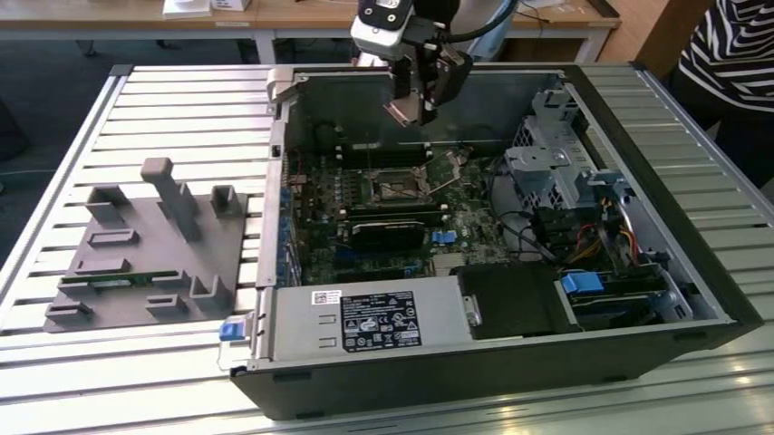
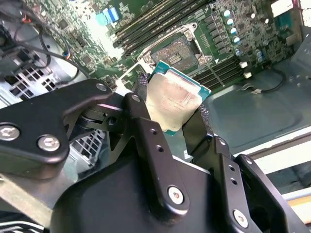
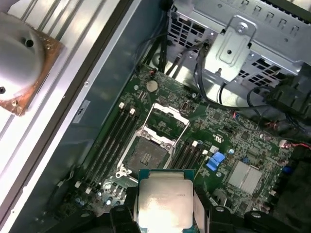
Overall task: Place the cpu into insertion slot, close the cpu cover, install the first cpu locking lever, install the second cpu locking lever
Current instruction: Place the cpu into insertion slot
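— What is the hand (image 1: 411, 107) doing?

— It is clenching the cpu (image 2: 177, 99) between its two black fingers (image 2: 141, 99), one on each of two opposite edges. The chip's dull silver top is facing the camera in both wrist views, with its green rim peeking out around the metal.

— And where is the chip hanging?

— In the air over the open computer case (image 1: 508, 362), which is lying on its side on the slatted metal counter (image 1: 181, 100). In the exterior view the hand is hovering near the far wall of the case, well apart from the motherboard (image 1: 317, 217) below.

— Is the insertion slot (image 3: 147, 155) holding anything?

— No, it is lying bare, its dark centre showing. The cpu cover (image 3: 171, 110) is standing swung up off it, hinged at the far edge of the socket from the chip in the first wrist view.

— What is lying around the socket?

— Long memory slots (image 3: 114, 141) are running along both sides of it. On the counter, toward the exterior view's left, a grey fixture (image 1: 145, 245) is sitting beside the case, and a person's striped sleeve (image 1: 726, 45) is showing at the exterior view's right.
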You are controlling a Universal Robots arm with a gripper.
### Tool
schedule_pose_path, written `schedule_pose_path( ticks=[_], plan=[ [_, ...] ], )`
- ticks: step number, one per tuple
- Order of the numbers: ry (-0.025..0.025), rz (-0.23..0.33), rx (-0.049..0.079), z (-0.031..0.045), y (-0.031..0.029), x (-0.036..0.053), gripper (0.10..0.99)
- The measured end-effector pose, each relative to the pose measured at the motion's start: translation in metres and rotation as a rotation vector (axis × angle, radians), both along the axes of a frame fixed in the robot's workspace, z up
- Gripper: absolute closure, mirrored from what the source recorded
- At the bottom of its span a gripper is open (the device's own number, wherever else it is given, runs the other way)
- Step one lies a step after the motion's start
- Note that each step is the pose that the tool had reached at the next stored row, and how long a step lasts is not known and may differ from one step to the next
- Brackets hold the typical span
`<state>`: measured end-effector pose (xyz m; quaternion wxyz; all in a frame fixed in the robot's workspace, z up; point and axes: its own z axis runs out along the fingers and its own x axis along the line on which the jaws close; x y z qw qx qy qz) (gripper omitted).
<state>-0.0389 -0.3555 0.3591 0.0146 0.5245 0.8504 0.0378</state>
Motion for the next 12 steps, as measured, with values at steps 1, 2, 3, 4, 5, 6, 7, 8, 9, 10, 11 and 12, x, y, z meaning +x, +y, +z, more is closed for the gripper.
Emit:
schedule_pose_path(
  ticks=[1, 2, 3, 4, 5, 6, 7, 8, 9, 10, 11, 12],
  plan=[
    [0.0000, -0.014, 0.000, -0.0004, 0.0000, 0.0000, 0.545],
    [0.0000, -0.028, 0.000, -0.0009, 0.0000, 0.0000, 0.545],
    [0.0000, -0.042, 0.000, -0.0013, 0.0000, 0.0000, 0.545],
    [0.0000, -0.055, 0.000, -0.0019, 0.0000, 0.0000, 0.545],
    [0.0000, -0.069, 0.000, -0.0024, 0.0000, 0.0000, 0.545],
    [0.0001, -0.083, 0.000, -0.0029, 0.0000, 0.0000, 0.545],
    [0.0002, -0.097, 0.000, -0.0035, 0.0000, 0.0000, 0.545],
    [0.0002, -0.113, 0.000, -0.0041, 0.0000, 0.0000, 0.545],
    [0.0003, -0.127, 0.000, -0.0046, 0.0001, 0.0000, 0.545],
    [0.0004, -0.140, 0.000, -0.0052, 0.0001, 0.0000, 0.545],
    [0.0006, -0.153, 0.000, -0.0058, 0.0001, 0.0000, 0.545],
    [0.0008, -0.167, 0.000, -0.0065, 0.0001, 0.0000, 0.545]
  ],
)
